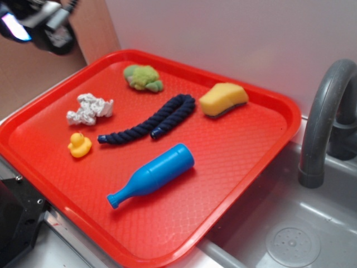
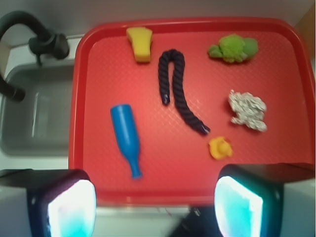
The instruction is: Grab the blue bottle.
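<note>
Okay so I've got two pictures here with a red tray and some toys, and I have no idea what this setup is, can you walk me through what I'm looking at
This is a small robot arm working over a red tray beside a sink. One picture is taken from the side; the arm shows blurred at its top left. The other comes from a camera on the arm's wrist, looking down past the gripper, whose two fingers stand wide apart, holding nothing. On the tray lie a blue bottle on its side, a yellow duck, a dark navy rope, a yellow sponge, a green plush toy and a crumpled white piece.
</note>
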Robot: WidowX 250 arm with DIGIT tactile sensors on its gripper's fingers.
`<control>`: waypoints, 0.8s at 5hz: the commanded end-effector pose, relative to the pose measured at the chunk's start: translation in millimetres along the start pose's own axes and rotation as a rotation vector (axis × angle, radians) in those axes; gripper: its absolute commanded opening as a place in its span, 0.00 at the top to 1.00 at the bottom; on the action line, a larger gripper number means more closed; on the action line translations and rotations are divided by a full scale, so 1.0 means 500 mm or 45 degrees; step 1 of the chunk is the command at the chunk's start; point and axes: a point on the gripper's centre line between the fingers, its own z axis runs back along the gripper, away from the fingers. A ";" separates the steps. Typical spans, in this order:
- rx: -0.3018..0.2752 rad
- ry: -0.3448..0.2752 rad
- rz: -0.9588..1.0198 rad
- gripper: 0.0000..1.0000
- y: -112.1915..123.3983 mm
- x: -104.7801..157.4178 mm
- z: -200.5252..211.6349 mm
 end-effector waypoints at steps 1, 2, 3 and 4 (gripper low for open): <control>0.131 -0.096 -0.122 0.00 -0.028 -0.003 -0.125; 0.181 -0.083 -0.164 0.00 -0.023 -0.006 -0.195; 0.149 -0.044 -0.155 0.00 -0.024 -0.008 -0.248; 0.086 -0.048 -0.088 0.00 -0.051 -0.007 -0.296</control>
